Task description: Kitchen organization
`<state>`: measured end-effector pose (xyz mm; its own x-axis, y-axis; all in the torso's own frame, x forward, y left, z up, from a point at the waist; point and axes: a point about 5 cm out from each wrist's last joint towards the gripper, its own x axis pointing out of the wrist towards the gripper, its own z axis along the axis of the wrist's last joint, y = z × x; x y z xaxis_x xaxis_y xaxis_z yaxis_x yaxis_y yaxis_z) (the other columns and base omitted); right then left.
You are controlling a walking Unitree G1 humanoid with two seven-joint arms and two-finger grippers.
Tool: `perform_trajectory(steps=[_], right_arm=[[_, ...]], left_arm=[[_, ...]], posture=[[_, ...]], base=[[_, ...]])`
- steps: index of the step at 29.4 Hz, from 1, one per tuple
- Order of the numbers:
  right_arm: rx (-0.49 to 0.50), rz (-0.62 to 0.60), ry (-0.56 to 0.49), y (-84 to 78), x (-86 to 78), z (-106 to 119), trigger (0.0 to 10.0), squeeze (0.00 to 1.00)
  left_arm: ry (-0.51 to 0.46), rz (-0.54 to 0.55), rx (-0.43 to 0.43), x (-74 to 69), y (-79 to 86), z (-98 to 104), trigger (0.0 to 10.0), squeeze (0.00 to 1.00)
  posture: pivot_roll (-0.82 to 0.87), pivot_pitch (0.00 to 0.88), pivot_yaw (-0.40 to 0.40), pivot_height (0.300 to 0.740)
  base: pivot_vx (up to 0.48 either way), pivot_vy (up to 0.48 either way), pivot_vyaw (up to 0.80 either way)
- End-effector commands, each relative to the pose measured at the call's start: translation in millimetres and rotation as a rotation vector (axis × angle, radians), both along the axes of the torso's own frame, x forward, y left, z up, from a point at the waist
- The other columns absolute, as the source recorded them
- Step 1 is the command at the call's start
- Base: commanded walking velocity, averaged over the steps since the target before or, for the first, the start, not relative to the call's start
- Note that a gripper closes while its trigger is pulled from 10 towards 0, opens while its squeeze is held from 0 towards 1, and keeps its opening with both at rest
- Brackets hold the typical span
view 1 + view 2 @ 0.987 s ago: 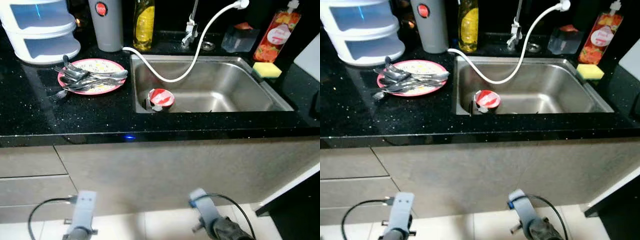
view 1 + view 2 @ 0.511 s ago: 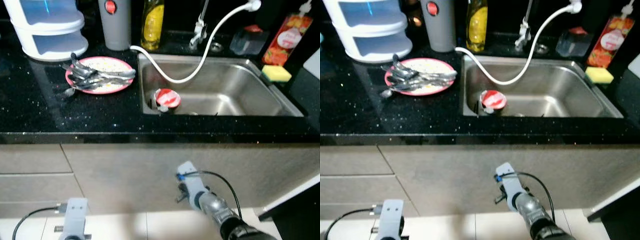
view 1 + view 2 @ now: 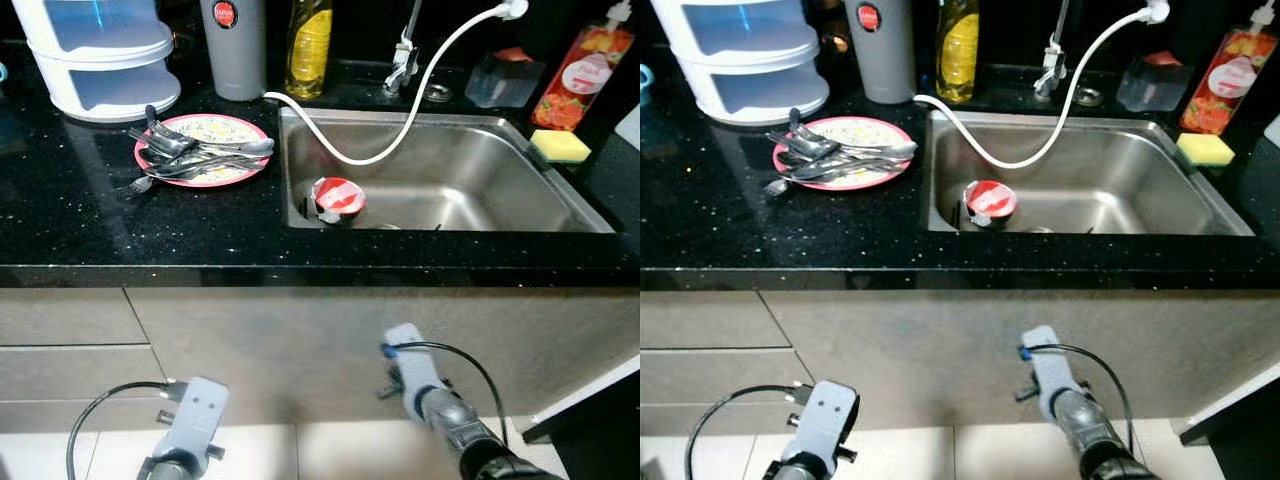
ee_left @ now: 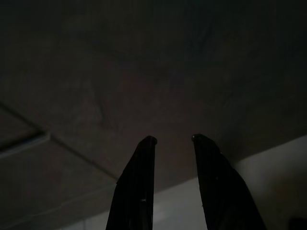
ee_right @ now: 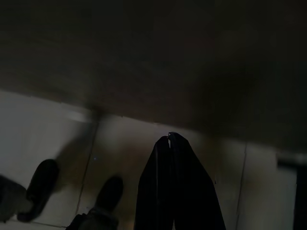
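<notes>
1. Fingers first: the left gripper (image 4: 172, 143) has its two black fingers (image 4: 139, 182) spread with a clear gap, nothing between them, pointing at the dim cabinet front (image 3: 330, 330) below the counter. It hangs low, not yet raised to work.

2. Well above and ahead of those fingers, the white drawer unit (image 3: 100, 55) sits at the back of the black counter (image 3: 80, 230), likely where sorted things belong.

3. Just in front of it lies the pink plate (image 3: 205, 185) with a loose heap of spoons and forks (image 3: 195, 155) across it (my guess at what needs organizing).

4. Behind the plate stand a grey canister (image 3: 232, 45) and a yellow bottle (image 3: 309, 45).

5. Next comes the steel sink (image 3: 560, 190), a white hose (image 3: 400, 120) drooping into it, and a red-lidded cup (image 3: 338, 196) tipped in its near corner.

6. Beyond the sink's far edge: a yellow sponge (image 3: 559, 145) and a red bottle (image 3: 583, 85), handy for washing.

7. Lowest on that side, the right gripper (image 5: 169, 139) has its fingers pressed together, empty, aimed at pale floor tiles (image 5: 43, 129) under the counter.
</notes>
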<state>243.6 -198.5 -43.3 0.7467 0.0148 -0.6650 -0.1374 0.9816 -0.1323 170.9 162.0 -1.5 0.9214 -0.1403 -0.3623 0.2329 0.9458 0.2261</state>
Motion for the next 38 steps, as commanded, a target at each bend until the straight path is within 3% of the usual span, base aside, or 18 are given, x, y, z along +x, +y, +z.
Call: perform_trajectory(steps=[1, 4, 5, 6, 8, 13, 15, 19, 20, 23, 25, 27, 29, 31, 33, 34, 36, 38], right_arm=[[0.011, -0.128, 0.042, -14.7, -11.1, -6, 10.0, 0.0], [0.024, -0.34, 0.088, -37.5, -27.4, -13, 10.0, 0.0], [0.024, -0.34, 0.088, -37.5, -27.4, -13, 10.0, 0.0], [0.029, -0.472, 0.116, -50.7, -39.5, -17, 10.0, 0.0], [0.026, -0.579, 0.14, -61.7, -50.9, -20, 10.0, 0.0], [-0.048, -0.659, 0.223, -77.8, -77.1, -28, 10.0, 0.0], [-0.079, -0.63, 0.249, -78.7, -82.1, -29, 10.0, 0.0], [-0.186, -0.388, 0.326, -69.9, -89.2, -36, 10.0, 0.0], [-0.186, -0.388, 0.326, -69.9, -89.2, -36, 10.0, 0.0], [-0.243, -0.137, 0.328, -48.2, -79.1, -38, 10.0, 0.0], [-0.25, -0.096, 0.322, -43.7, -76.3, -38, 10.0, 0.0], [-0.275, -0.044, 0.316, -39.4, -73.4, -38, 10.0, 0.0], [-0.303, 0.096, 0.308, -23.3, -69.3, -40, 10.0, 0.0], [-0.303, 0.096, 0.308, -23.3, -69.3, -40, 10.0, 0.0], [-0.291, 0.148, 0.299, -12.5, -66.0, -40, 10.0, 0.0], [-0.291, 0.148, 0.299, -12.5, -66.0, -40, 10.0, 0.0], [-0.292, 0.144, 0.298, -11.5, -63.5, -40, 10.0, 0.0], [-0.292, 0.144, 0.298, -11.5, -63.5, -40, 10.0, 0.0]], left_arm=[[0.006, -0.055, 0.001, -0.9, -3.1, 5, 10.0, 0.0], [-0.024, -0.14, 0.009, 7.6, -12.6, 19, 10.0, 0.0], [-0.024, -0.14, 0.009, 7.6, -12.6, 19, 10.0, 0.0], [-0.046, -0.182, 0.005, 14.7, -16.8, 28, 10.0, 0.0], [-0.064, -0.224, -0.011, 20.7, -21.0, 37, 10.0, 0.0], [-0.074, -0.352, -0.083, 28.8, -32.9, 60, 10.0, 0.0], [-0.061, -0.395, -0.103, 27.8, -36.5, 64, 10.0, 0.0], [-0.001, -0.52, -0.177, 13.1, -42.4, 75, 10.0, 0.0], [-0.001, -0.52, -0.177, 13.1, -42.4, 75, 10.0, 0.0], [0.051, -0.619, -0.283, -2.3, -44.5, 88, 10.0, 0.0], [0.053, -0.634, -0.303, -3.2, -45.3, 92, 10.0, 0.0], [0.038, -0.647, -0.317, 0.1, -47.1, 97, 10.0, 0.0], [-0.063, -0.687, -0.412, 18.1, -57.6, 124, 10.0, 0.0], [-0.063, -0.687, -0.412, 18.1, -57.6, 124, 10.0, 0.0], [-0.193, -0.737, -0.515, 34.2, -70.1, 160, 10.0, 0.0], [-0.193, -0.737, -0.515, 34.2, -70.1, 160, 10.0, 0.0], [-0.322, -0.737, -0.554, 46.0, -73.6, 192, 10.0, 0.0], [-0.322, -0.737, -0.554, 46.0, -73.6, 192, 10.0, 0.0]], posture=[[0.26, 0.0, -0.026, 0.74], [0.25, 0.0, -0.012, 0.74], [0.25, 0.0, -0.012, 0.74], [0.24, 0.0, -0.019, 0.74], [0.23, 0.0, -0.021, 0.74], [0.22, 0.0, -0.009, 0.74], [0.23, 0.0, -0.005, 0.74], [0.25, 0.0, -0.024, 0.74], [0.25, 0.0, -0.024, 0.74], [0.27, 0.0, -0.009, 0.74], [0.27, 0.0, -0.009, 0.74], [0.28, 0.0, -0.022, 0.74], [0.29, 0.0, -0.037, 0.74], [0.29, 0.0, -0.037, 0.74], [0.28, 0.0, -0.029, 0.74], [0.28, 0.0, -0.029, 0.74], [0.29, 0.0, -0.03, 0.74], [0.29, 0.0, -0.03, 0.74]], base=[[0.0, 0.0, 0.0], [0.0, 0.0, 0.0], [0.0, 0.0, 0.0], [0.0, 0.0, 0.0], [0.0, 0.0, 0.0], [0.0, 0.0, 0.0], [0.0, 0.0, 0.0], [0.0, 0.0, 0.0], [0.0, 0.0, 0.0], [0.0, 0.0, 0.0], [0.0, 0.0, 0.0], [0.0, 0.0, 0.0], [0.0, 0.0, 0.0], [0.0, 0.0, 0.0], [0.0, 0.0, 0.0], [0.0, 0.0, 0.0], [0.0, 0.0, 0.0], [0.0, 0.0, 0.0]])
